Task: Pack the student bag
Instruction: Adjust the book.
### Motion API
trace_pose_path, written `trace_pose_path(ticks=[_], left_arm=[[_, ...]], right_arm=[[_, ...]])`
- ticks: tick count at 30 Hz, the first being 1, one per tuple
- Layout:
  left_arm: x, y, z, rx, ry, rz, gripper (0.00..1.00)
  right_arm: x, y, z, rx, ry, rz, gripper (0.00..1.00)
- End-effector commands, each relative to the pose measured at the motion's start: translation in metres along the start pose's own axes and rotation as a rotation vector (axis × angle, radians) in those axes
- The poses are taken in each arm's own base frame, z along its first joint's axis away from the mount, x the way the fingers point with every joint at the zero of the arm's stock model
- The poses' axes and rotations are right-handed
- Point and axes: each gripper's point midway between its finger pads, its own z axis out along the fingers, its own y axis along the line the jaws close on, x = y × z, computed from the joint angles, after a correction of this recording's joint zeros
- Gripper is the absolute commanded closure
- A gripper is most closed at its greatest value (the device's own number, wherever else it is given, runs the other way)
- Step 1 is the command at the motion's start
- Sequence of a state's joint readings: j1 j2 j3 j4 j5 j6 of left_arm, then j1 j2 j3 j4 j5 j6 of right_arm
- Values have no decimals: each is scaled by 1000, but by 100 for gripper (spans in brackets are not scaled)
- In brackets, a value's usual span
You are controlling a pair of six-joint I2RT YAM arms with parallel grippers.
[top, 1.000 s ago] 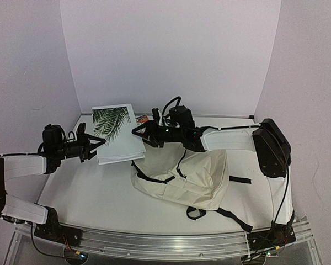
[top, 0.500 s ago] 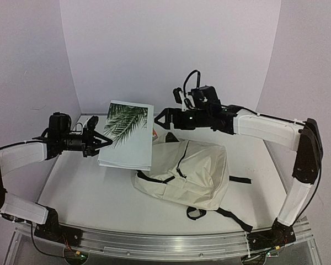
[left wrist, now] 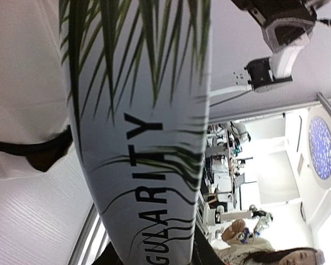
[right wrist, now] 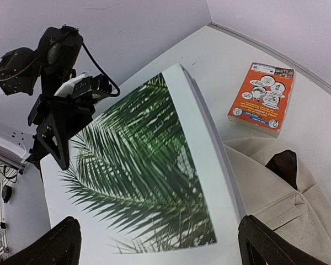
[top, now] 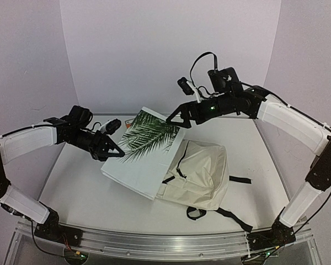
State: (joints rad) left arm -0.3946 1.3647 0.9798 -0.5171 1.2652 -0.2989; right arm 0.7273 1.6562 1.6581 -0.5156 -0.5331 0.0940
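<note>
**Left arm** [top: 27, 141] — forearm reaches from the left edge toward the centre. The left hand [top: 115, 152] is angled down and to the right, its fingers clamped on the left edge of the book [top: 143, 157].

**Right arm** [top: 289, 113] — arched high from the near right, forearm stretched leftward. The right hand [top: 177, 120] is held aloft pointing down-left, its fingers spread wide and holding nothing.

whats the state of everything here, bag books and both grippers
student bag: lying flat, book's lower corner at its edge
palm-leaf book: closed, raised, tilted, held at its left edge
orange book: closed, lying flat
left gripper: shut on palm-leaf book
right gripper: open, empty, above palm-leaf book
</note>
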Motion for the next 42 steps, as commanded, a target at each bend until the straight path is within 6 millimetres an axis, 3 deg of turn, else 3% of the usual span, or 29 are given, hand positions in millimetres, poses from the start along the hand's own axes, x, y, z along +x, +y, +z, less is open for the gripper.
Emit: trace_pose_path(ticks=[1, 6, 10, 19, 23, 28, 32, 37, 42], left_arm=[[13, -40, 12, 101, 112, 123, 83], [24, -55, 25, 145, 187, 143, 82], [27, -58, 32, 162, 224, 165, 81], [20, -56, 38, 168, 242, 176, 82], [14, -58, 39, 175, 241, 196, 84], [10, -57, 40, 164, 245, 199, 84], [4, -48, 42, 110, 226, 216, 67], [-15, -35, 37, -11, 121, 256, 36], [-43, -28, 5, -89, -86, 293, 15]], right_arm=[[2, 6, -13, -68, 68, -12, 2], [13, -22, -19, -117, 108, 81, 2], [37, -8, -7, -293, 192, 155, 2], [43, 24, -21, -499, 197, 143, 2], [58, 25, -15, -550, 230, 183, 13], [63, 31, -14, -639, 236, 194, 39], [57, 28, -11, -625, 226, 182, 62], [49, 25, -10, -590, 215, 172, 66], [37, 26, -14, -560, 190, 156, 70]])
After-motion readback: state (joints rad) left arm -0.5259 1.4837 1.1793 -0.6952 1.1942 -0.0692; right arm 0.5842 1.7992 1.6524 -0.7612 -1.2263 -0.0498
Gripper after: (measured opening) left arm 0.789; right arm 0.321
